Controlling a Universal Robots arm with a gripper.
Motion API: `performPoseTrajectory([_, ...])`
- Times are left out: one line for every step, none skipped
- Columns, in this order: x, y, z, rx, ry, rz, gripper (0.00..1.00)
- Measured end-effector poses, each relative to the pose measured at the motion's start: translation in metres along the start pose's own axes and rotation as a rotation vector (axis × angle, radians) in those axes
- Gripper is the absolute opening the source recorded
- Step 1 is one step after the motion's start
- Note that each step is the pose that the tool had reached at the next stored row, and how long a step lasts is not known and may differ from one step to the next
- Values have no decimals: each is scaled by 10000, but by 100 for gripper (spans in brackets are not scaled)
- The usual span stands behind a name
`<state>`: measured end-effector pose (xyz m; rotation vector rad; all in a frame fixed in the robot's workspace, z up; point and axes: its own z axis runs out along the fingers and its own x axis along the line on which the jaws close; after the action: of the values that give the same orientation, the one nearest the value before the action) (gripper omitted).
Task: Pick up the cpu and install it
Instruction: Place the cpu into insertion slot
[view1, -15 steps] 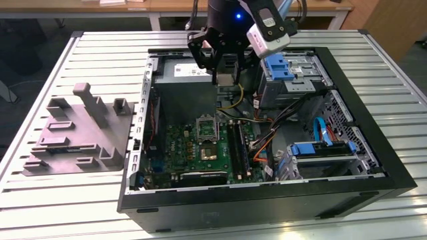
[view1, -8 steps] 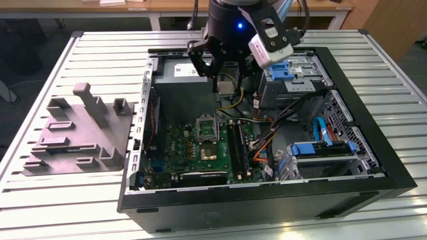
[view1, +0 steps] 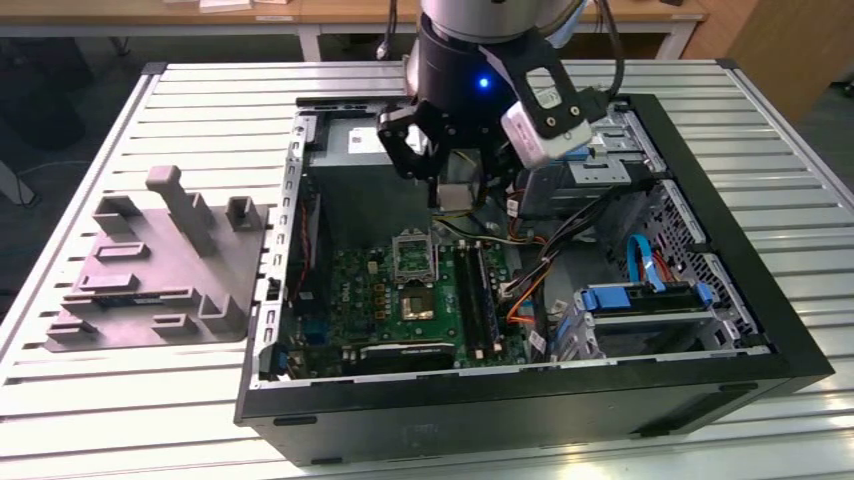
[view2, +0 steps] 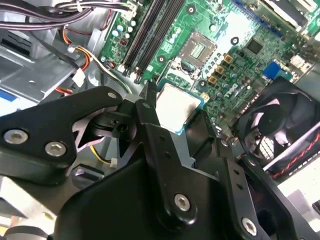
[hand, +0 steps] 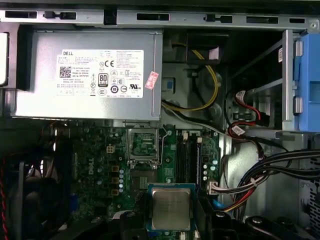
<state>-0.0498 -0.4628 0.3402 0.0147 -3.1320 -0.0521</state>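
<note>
Cpu (hand: 171, 208) is off the board, clamped in the pincer (hand: 171, 212) with a black finger on each of two opposite edges, silvery lid facing the first wrist view; in the second wrist view the same chip (view2: 174, 107) sits at the pincer (view2: 176, 114) tips, tilted to that camera, green rim visible around the lid; in the exterior view the pincer (view1: 457, 197) hangs inside the open computer case (view1: 534, 420) with the cpu (view1: 458, 194) at its tip, above the green motherboard (view1: 374, 300) and near the socket (view1: 418, 304); chip not touching the board as far as I can tell; socket (hand: 142, 176) has a metal frame just beside it, memory slots (hand: 187, 155) next to that; power supply box (hand: 85, 75) sits at the edge of the board; black fan (view2: 280, 125) beside the board; bundle of cables (hand: 260, 175) runs along the case side near a blue drive bracket (view1: 641, 297); case lies on its side on the slatted white surface (view1: 160, 400); grey block with posts (view1: 160, 270) stands on the surface just beside the case, on the exterior view's left.
</note>
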Motion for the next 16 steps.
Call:
performPoseTrajectory([0,-1,13,4,1,-40,47])
performPoseTrajectory([0,-2,32,3,1,-72,47])
performPoseTrajectory([0,-4,51,4,2,-83,47])
performPoseTrajectory([1,-7,69,4,2,-87,47])
performPoseTrajectory([1,-13,87,3,2,-95,47])
performPoseTrajectory([2,-23,105,3,3,-101,47])
performPoseTrajectory([4,-32,122,4,4,-102,47])
performPoseTrajectory([8,-43,140,5,12,-107,47])
performPoseTrajectory([18,-51,158,4,27,-121,47])
performPoseTrajectory([30,-57,177,3,34,-143,47])
performPoseTrajectory([41,-63,195,2,39,-165,47])
performPoseTrajectory([56,-68,213,2,41,-189,47])
performPoseTrajectory([83,-75,254,2,42,-235,47])
performPoseTrajectory([91,-76,271,4,43,-236,47])
performPoseTrajectory([117,-76,291,3,43,-236,47])
performPoseTrajectory([139,-74,311,6,43,-232,47])
